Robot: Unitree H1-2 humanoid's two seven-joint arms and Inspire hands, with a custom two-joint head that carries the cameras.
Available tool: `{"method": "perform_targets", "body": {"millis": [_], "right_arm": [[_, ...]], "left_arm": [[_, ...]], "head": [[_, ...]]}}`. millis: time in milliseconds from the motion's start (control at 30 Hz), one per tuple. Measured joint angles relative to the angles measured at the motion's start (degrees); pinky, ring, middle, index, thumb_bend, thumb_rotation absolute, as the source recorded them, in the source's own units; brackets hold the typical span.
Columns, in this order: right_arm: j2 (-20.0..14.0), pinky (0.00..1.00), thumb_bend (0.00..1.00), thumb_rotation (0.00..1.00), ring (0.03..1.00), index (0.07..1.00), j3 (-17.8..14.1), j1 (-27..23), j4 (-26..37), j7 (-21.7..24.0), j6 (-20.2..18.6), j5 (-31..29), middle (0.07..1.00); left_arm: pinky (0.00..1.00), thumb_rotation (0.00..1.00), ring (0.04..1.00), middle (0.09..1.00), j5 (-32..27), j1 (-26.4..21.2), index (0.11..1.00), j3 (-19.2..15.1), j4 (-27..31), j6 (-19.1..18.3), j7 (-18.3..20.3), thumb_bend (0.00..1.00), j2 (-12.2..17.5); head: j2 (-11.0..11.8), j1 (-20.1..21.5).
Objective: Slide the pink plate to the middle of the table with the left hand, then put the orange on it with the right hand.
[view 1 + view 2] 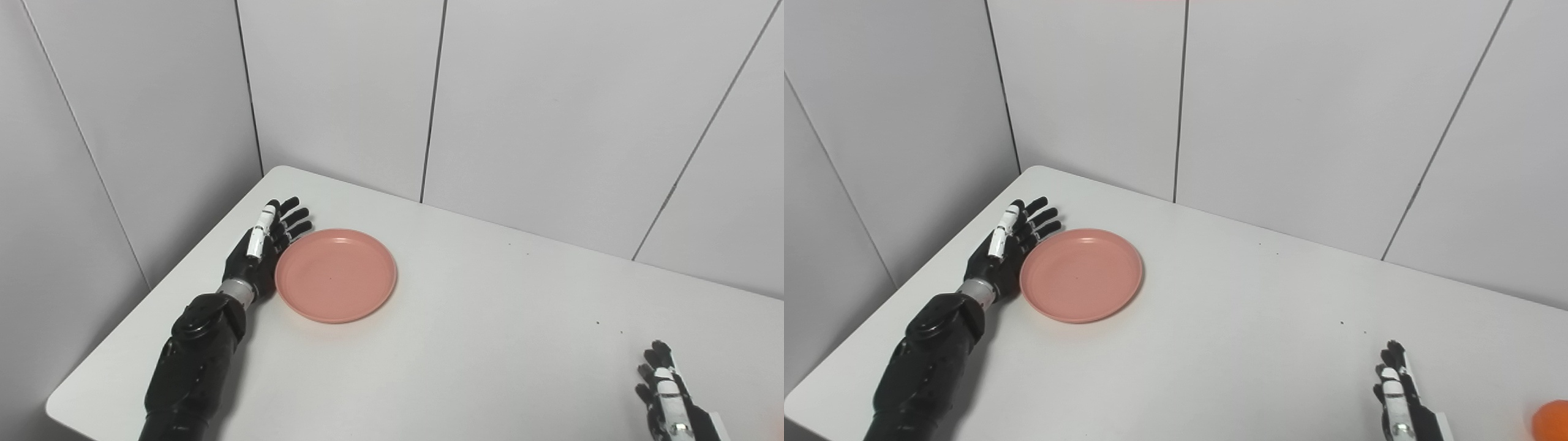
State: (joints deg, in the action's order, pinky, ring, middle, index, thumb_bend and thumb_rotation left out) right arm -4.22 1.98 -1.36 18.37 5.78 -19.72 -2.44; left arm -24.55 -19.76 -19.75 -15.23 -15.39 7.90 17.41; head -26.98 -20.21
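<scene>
The pink plate [335, 274] lies flat on the left half of the white table [478, 331]. My left hand [263, 244] stands on edge against the plate's left rim, open, fingers stretched toward the back wall, holding nothing. My right hand [1399, 398] rests near the front right of the table, open, with its fingers pointing away from me. The orange [1552, 418] shows only in the right eye view, at the bottom right corner, a short way right of the right hand and cut off by the picture's edge.
Grey panel walls stand close behind the table and along its left side. The table's left edge [184, 257] runs just beyond my left hand. A few small dark specks dot the tabletop near the right.
</scene>
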Motion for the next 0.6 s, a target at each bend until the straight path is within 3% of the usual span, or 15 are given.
{"method": "perform_targets", "body": {"millis": [600], "right_arm": [[0.0, 1.0, 0.05, 1.0, 1.0, 1.0, 0.0, -0.2, -3.2, 0.4, 2.0, -1.5, 1.0]], "left_arm": [[0.87, 1.0, 0.879, 0.881, 0.0, -0.7, 0.874, 4.9, 1.7, -2.0, 0.5, 0.34, -2.4]], "head": [[-1.8, 2.5]]}}
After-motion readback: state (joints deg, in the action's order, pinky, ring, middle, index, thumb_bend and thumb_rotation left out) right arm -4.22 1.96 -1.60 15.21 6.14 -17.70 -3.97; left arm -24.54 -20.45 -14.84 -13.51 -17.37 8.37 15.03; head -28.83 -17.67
